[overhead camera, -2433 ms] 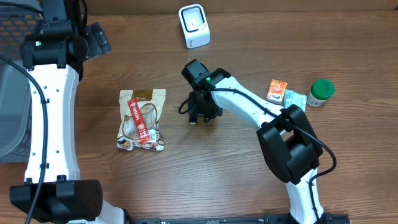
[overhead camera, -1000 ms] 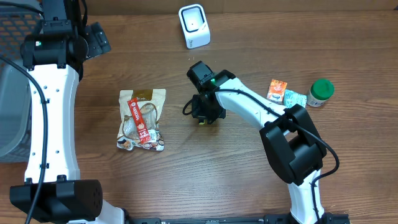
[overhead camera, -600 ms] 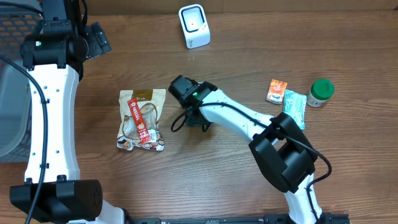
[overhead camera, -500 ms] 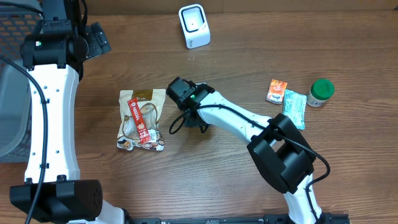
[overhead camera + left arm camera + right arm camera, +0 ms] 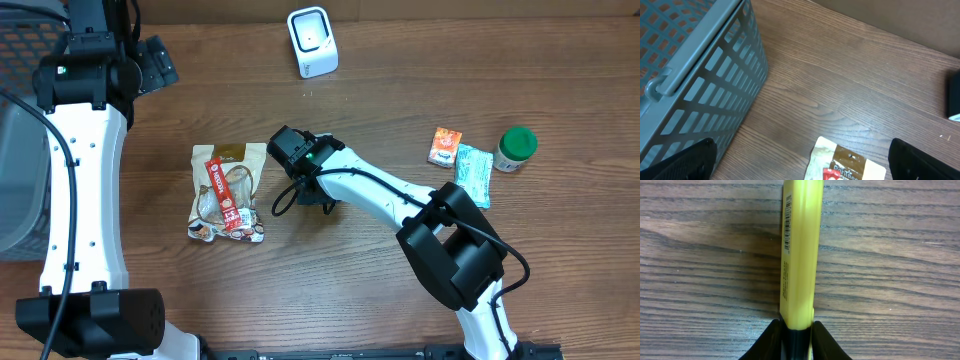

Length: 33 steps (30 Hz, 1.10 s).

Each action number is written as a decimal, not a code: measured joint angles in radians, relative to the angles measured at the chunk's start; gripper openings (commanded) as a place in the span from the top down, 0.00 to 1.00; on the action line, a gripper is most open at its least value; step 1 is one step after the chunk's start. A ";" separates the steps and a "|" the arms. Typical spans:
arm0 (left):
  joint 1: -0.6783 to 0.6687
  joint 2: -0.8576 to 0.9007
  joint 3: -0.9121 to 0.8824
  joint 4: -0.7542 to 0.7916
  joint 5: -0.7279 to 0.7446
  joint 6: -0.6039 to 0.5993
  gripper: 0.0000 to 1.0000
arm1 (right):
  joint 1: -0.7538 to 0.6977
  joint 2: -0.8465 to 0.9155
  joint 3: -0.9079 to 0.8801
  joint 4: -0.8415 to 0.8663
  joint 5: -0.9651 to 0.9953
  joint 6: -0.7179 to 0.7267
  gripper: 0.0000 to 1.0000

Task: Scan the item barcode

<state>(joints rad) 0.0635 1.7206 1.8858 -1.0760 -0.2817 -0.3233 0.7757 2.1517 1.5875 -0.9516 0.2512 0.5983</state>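
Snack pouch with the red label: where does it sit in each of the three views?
Overhead: the clear snack pouch with a red label lies left of centre.
Left wrist: its top edge shows at the bottom edge, right of centre.
Right wrist: not in it; only the yellow barcoded pen.
Shared landmark: the grey mesh basket, overhead's left edge, left wrist's upper left.

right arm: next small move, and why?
Probably close the right gripper firmly on the yellow marker and lift. The marker lies flat on the table, grip unclear, its barcode faces sideways, and the scanner stands well away.
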 measured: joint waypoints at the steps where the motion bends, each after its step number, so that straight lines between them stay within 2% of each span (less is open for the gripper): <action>1: 0.000 0.000 0.000 0.000 0.000 0.000 0.00 | 0.000 0.000 0.000 0.001 0.000 0.000 0.76; 3: 0.000 0.000 0.000 0.000 0.000 0.000 0.00 | 0.000 0.000 -0.003 0.011 0.000 0.006 0.67; 7: 0.000 0.000 0.000 0.000 0.000 0.000 0.00 | 0.000 0.003 -0.007 0.021 -0.001 0.002 0.62; 9: 0.000 0.000 0.000 0.000 0.000 0.000 0.00 | 0.003 0.003 -0.007 0.024 0.000 0.001 0.64; 12: 0.000 0.000 0.000 0.000 0.000 0.000 0.00 | 0.005 0.004 -0.007 0.027 0.000 -0.005 0.77; 14: 0.000 0.000 0.000 0.000 0.000 0.000 0.00 | 0.008 0.005 -0.007 0.027 0.009 -0.001 0.83; 25: 0.000 0.000 0.000 0.000 0.000 0.000 0.00 | 0.066 0.004 -0.007 0.036 0.109 0.000 0.83; 33: 0.000 0.000 0.000 0.000 0.000 0.000 0.00 | 0.095 0.006 -0.007 0.079 0.092 0.000 0.81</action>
<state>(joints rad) 0.0635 1.7206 1.8858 -1.0760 -0.2817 -0.3233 0.8703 2.1578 1.5806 -0.8730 0.3428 0.5983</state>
